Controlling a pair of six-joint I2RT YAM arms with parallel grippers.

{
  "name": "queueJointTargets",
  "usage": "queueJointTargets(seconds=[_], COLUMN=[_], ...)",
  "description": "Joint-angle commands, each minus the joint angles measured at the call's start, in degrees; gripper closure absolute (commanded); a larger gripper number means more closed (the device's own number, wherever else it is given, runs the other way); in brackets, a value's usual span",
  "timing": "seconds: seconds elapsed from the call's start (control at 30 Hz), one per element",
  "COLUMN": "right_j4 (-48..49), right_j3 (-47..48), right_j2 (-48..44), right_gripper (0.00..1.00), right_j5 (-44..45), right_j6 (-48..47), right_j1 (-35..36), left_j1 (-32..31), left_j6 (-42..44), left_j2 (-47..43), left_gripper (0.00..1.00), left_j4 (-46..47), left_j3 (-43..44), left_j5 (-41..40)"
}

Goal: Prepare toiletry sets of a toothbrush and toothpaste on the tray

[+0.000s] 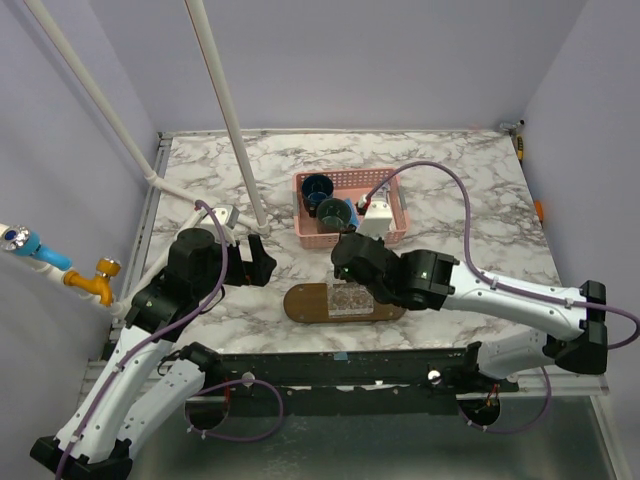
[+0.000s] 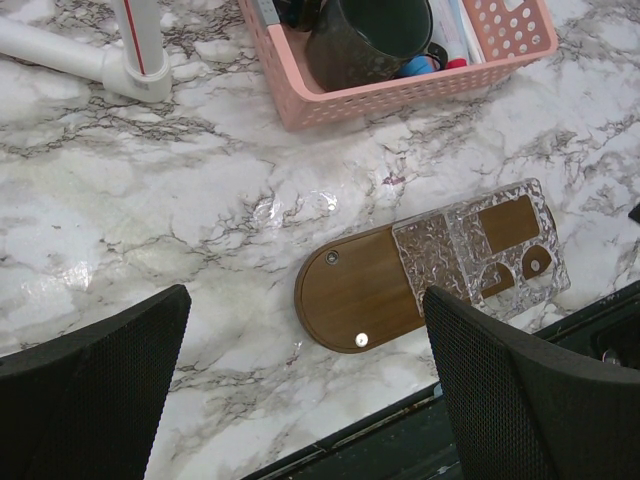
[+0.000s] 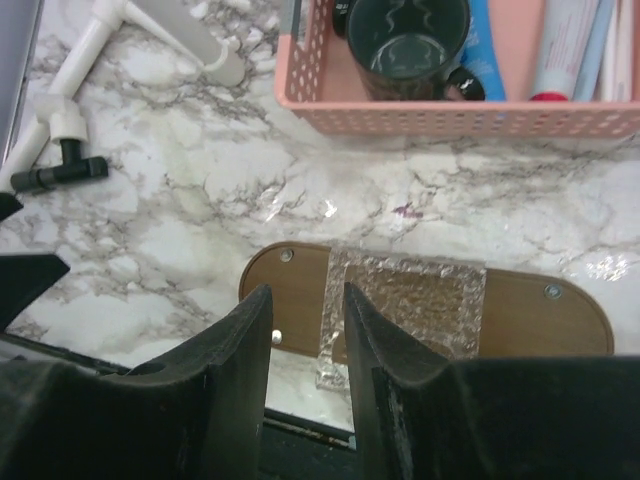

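- Your right pincer (image 3: 306, 300) is partly open and holds nothing, high over the tray (image 3: 540, 320) at the bench's near edge. The clear ribbed holder (image 3: 405, 300) lies near that edge, so a low sweep could shove it off.
- The toothpaste tubes (image 3: 483, 50) lie in the pink basket (image 3: 450, 118), crowded against a dark cup (image 3: 415, 45). A loose grab may snag the cup.
- Your left pincer (image 2: 305, 300) is spread wide and empty beside the tray, so the arms could clash there.
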Motion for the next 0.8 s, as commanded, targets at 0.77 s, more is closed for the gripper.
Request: queueJointTargets(seconds=[0.77], right_j4=[5.12], right_j3=[21.28], right_j2=[25.68], right_gripper=[0.6], right_j5=[-26.5], right_j6=[-23.88], right_j1=[-25.66], left_j1=[-0.3], left_j6=[0.58], left_j2=[-0.1], left_gripper=[0.01], left_j4=[0.16], left_j3=[-0.2], left_j5=[-0.09])
